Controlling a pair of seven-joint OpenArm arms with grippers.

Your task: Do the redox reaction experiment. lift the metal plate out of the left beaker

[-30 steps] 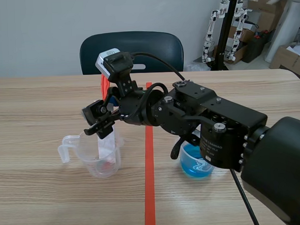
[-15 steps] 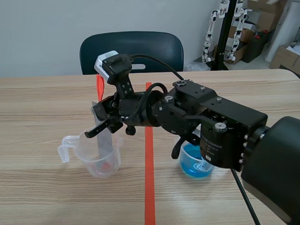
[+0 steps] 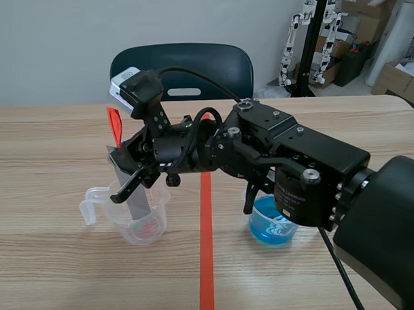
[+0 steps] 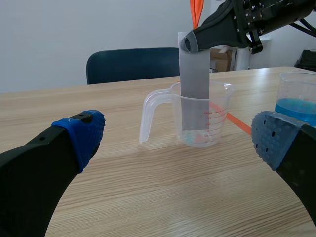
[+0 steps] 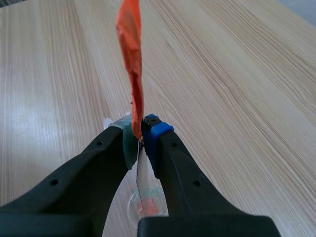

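Note:
A grey metal plate (image 3: 135,198) with an orange tag (image 3: 114,125) at its top stands in the clear left beaker (image 3: 154,228), its lower end still inside. My right gripper (image 3: 122,168), reaching across from the right, is shut on the plate's upper end. In the right wrist view the gripper (image 5: 140,131) pinches the plate (image 5: 143,182) just under the tag (image 5: 131,64). The left wrist view shows my left gripper (image 4: 177,133) open, low and short of the beaker (image 4: 217,123), with the plate (image 4: 193,94) upright in it and the right gripper (image 4: 190,43) on top.
A second beaker (image 3: 270,224) with blue liquid stands to the right of the orange-red tape line (image 3: 206,250). A dark chair (image 3: 183,67) stands beyond the table's far edge. Boxes and a stand are at the back right.
My right gripper closed on the plate's top, then shifted left and a little up, carrying the plate and its tag along inside the beaker.

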